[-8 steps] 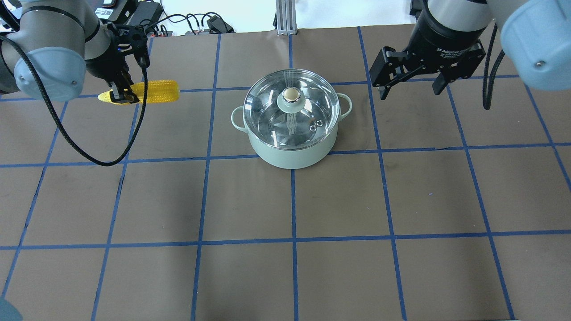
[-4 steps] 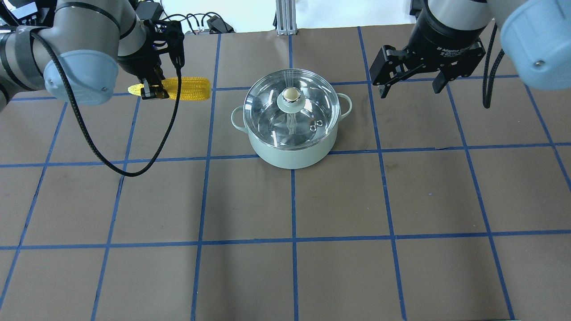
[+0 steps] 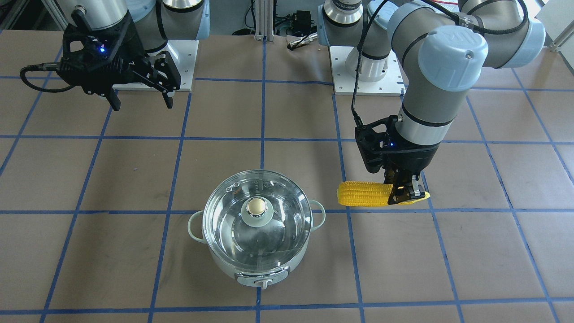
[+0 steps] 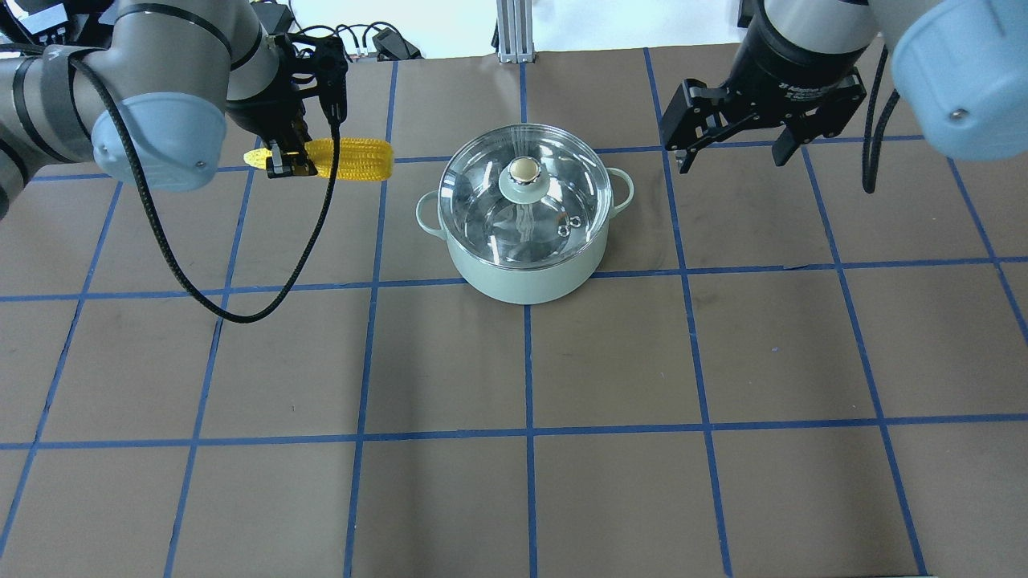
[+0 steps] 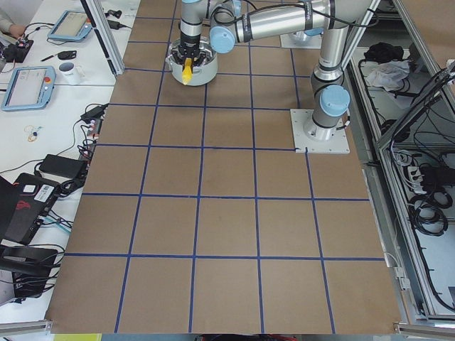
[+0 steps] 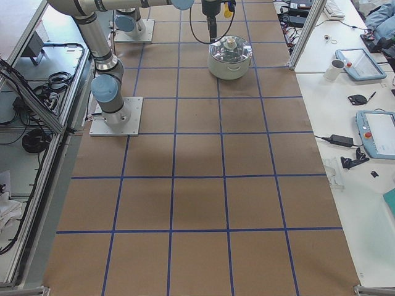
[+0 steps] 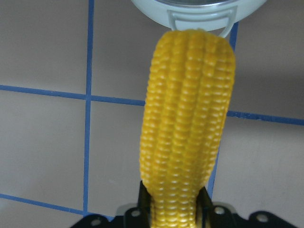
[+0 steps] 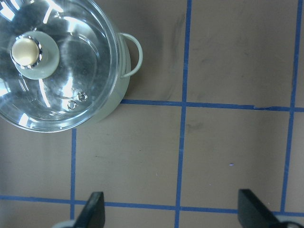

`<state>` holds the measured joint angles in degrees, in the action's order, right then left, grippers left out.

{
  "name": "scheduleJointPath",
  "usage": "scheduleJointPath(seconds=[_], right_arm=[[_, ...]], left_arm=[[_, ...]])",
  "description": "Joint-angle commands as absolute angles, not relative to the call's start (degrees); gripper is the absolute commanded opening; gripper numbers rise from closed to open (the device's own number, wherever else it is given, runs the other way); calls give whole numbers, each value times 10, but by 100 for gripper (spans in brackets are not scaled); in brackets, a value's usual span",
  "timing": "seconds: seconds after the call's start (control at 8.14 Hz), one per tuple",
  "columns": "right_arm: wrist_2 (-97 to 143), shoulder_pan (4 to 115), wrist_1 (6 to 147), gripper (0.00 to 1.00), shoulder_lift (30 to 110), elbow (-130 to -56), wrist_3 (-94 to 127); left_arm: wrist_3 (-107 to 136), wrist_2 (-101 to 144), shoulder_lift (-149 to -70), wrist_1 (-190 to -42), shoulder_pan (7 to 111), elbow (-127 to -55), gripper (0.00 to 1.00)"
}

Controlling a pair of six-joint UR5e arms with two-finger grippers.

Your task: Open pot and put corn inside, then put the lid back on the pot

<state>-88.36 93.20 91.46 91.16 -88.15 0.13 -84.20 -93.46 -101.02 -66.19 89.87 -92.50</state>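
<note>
The corn [image 4: 357,159] is grasped near its pointed end by the left hand [image 4: 283,167], whose fingers are clenched on it. It is carried level and, as it appears, clear of the surface [image 4: 514,482]. The pot [image 4: 522,281] stands just ahead of the cob's blunt end, with the near side handle [image 4: 420,215] lined up with it in the left wrist view. The lid [image 4: 482,213] is seated on the pot, so the step in hand is judged to be the opening.

The right hand [image 4: 729,156] is spread wide and empty. The knob [image 4: 522,170] lies well off to its inner side and below it.

To do this well, the right hand should be brought over until the knob sits squarely between the fingers. It should then be lowered so that the pads close beneath the cap rather than on its rounded top, where slipping is likely. The lid is best lifted straight up until the rim is cleared, then carried aside. The corn should be held back beside the pot until the opening is free. Since the cob looks about as long as the pot is wide, it is best lowered blunt end first, at a tilt.
</note>
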Motion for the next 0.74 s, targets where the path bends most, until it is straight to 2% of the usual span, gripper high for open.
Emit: scheduleJointPath(seconds=[0.0, 0.25, 0.61], right_arm=[[-852, 946, 996, 100, 841, -854, 65], [-859, 993, 1045, 100, 767, -804, 139], [-860, 1036, 1124, 100, 705, -802, 215]], left_arm=[[-845, -934, -1011, -661, 898, -925, 0], [-856, -933, -1010, -661, 896, -925, 0], [-885, -928, -1010, -661, 892, -925, 0]])
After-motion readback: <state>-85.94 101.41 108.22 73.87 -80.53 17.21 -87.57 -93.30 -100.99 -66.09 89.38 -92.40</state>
